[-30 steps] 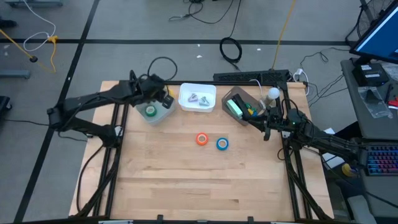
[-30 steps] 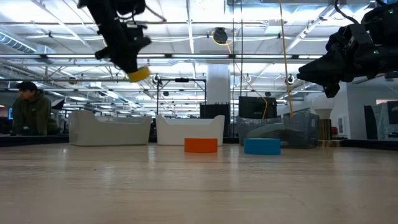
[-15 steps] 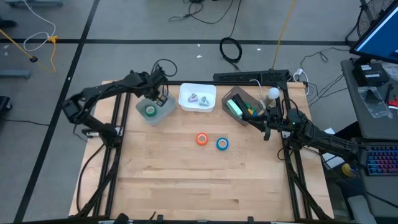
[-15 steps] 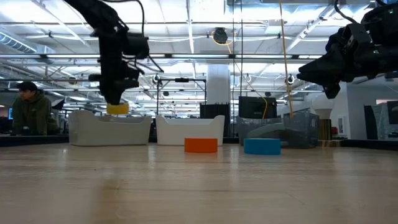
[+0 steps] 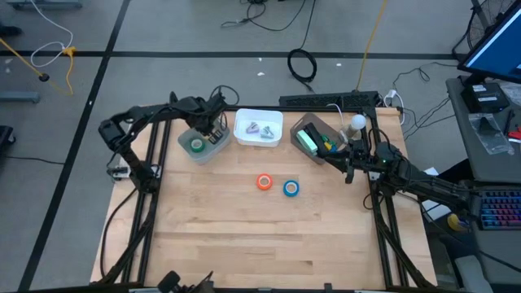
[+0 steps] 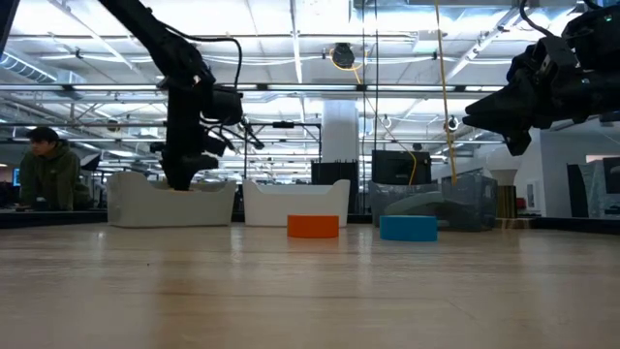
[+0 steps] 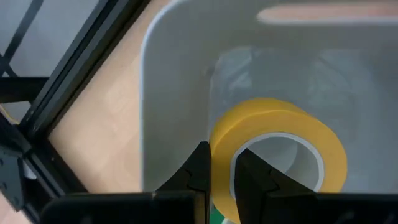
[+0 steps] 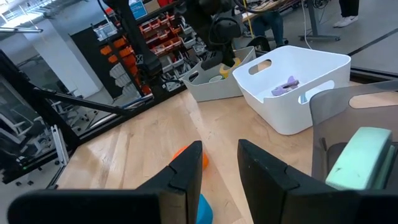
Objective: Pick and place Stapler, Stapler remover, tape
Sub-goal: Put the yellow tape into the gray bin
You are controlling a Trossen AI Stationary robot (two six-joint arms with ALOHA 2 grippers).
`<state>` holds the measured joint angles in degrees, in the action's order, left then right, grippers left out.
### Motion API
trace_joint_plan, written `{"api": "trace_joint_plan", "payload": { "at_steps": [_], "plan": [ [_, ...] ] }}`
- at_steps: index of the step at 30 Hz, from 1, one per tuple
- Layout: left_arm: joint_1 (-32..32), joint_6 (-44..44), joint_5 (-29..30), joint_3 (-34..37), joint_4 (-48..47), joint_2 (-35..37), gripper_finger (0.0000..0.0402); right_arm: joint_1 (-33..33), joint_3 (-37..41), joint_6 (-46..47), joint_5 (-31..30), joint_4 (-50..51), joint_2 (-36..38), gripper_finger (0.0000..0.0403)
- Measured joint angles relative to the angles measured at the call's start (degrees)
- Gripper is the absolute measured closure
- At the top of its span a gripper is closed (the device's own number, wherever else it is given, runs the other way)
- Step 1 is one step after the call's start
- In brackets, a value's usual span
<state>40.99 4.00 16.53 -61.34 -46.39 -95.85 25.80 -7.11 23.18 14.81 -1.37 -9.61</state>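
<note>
My left gripper [image 5: 208, 130] reaches down into the pale bin [image 5: 213, 150] at the far left and is shut on the yellow tape roll [image 7: 280, 146]. A green roll [image 5: 197, 146] lies on that bin's floor. The orange roll [image 5: 264, 182] and the blue roll [image 5: 291, 188] lie flat mid-table. Two stapler removers lie in the white bin [image 5: 244, 137]. The mint-green stapler [image 5: 307, 141] lies in the clear grey bin [image 5: 321, 129]. My right gripper [image 8: 219, 174] hovers open at the table's right, level. My left gripper pinches the yellow roll's ring wall [image 7: 222, 163], one finger [image 7: 200, 169] outside the ring and the other finger [image 7: 250, 174] in its hole. The fingers come from above, pointing steeply down. The roll is inside the bin, over the green roll; whether they touch I cannot tell.
The three bins stand in a row along the far edge. The metal frame rails [image 5: 151, 163] run down both table sides. A person [image 6: 44, 170] sits beyond the far left. Bare wood stretches from mid-table to the near edge.
My left gripper has come down from high above the table into the pale bin, tipping from a slant to point steeply down. The yellow roll went with it and is now below the bin's rim, hidden in the low view. My right arm has kept still.
</note>
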Motion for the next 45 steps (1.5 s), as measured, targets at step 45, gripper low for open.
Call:
{"api": "trace_joint_plan", "payload": {
  "at_steps": [45],
  "plan": [
    [0.54, -3.85, 3.06, 0.11, 3.08, -4.31, 0.0313, -0.01, 0.00, 0.82, 0.02, -0.12, 0.01, 0.0308]
  ]
}}
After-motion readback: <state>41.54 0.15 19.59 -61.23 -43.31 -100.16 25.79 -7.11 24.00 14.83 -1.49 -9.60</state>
